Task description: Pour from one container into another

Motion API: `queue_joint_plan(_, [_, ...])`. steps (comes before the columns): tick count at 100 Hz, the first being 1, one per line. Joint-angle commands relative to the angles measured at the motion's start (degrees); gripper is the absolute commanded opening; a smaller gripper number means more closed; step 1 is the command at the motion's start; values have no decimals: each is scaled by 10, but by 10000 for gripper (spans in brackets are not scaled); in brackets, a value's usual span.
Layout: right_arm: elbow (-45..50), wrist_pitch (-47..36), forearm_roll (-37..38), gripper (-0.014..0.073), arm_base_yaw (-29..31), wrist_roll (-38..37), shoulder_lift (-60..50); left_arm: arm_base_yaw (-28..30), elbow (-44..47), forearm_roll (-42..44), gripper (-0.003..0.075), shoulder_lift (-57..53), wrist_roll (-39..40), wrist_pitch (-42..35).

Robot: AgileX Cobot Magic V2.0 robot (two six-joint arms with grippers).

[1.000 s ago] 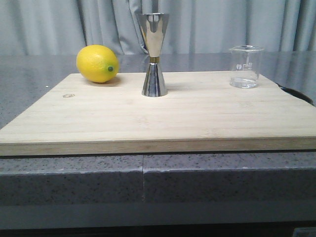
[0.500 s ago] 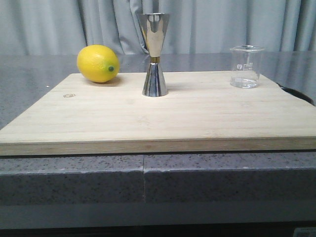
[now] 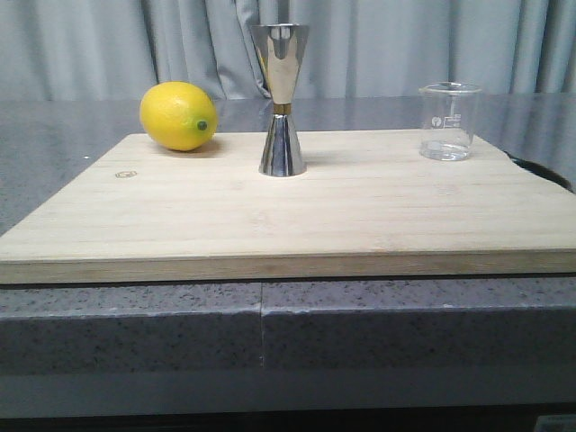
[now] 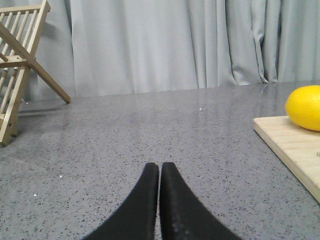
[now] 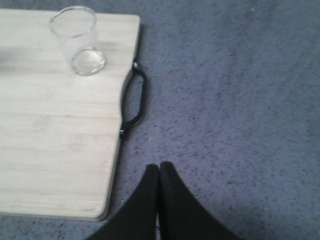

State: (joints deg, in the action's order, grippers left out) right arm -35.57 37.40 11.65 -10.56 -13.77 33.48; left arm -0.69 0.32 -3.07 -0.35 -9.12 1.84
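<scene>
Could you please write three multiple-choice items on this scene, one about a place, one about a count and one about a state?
1. Where does the glass beaker stand on the cutting board, seen from the front?
A. at its far right
B. at its far left
C. at its near edge

2. How many things rest on the cutting board?
A. one
B. two
C. three

3. How do the jaws of the right gripper stand?
A. wide open
B. shut with nothing between them
C. shut on the beaker

Answers:
1 A, since it stands right of the steel jigger near the back edge.
2 C, since the lemon, jigger and beaker are there.
3 B, since the fingers meet over bare counter, away from the beaker.
</scene>
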Motion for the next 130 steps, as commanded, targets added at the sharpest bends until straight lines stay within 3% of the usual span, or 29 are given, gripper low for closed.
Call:
queue_joint_plan(1, [34, -100, 12, -65, 37, 1, -55, 1, 12, -6, -21, -13, 1, -50])
queue_joint_plan(20, [179, -267, -28, -65, 111, 0, -187, 1, 12, -6, -21, -13, 1, -50])
queue_joint_plan(42, [293, -307, -31, -65, 129, 0, -312, 1, 12, -6, -21, -13, 1, -50])
queue_joint_plan(64, [378, -374, -32, -65, 129, 0, -352, 1, 12, -6, -21, -13, 1, -50])
queue_joint_plan(110, [376, -391, -41, -65, 129, 2, -352, 1, 12, -6, -21, -13, 1, -50])
queue_joint_plan(123, [376, -448, -160, -65, 129, 112, -352, 1, 12, -6, -21, -13, 1, -50])
queue_joint_plan(130, [376, -455, -179, -65, 129, 162, -352, 1, 12, -6, -21, -13, 1, -50])
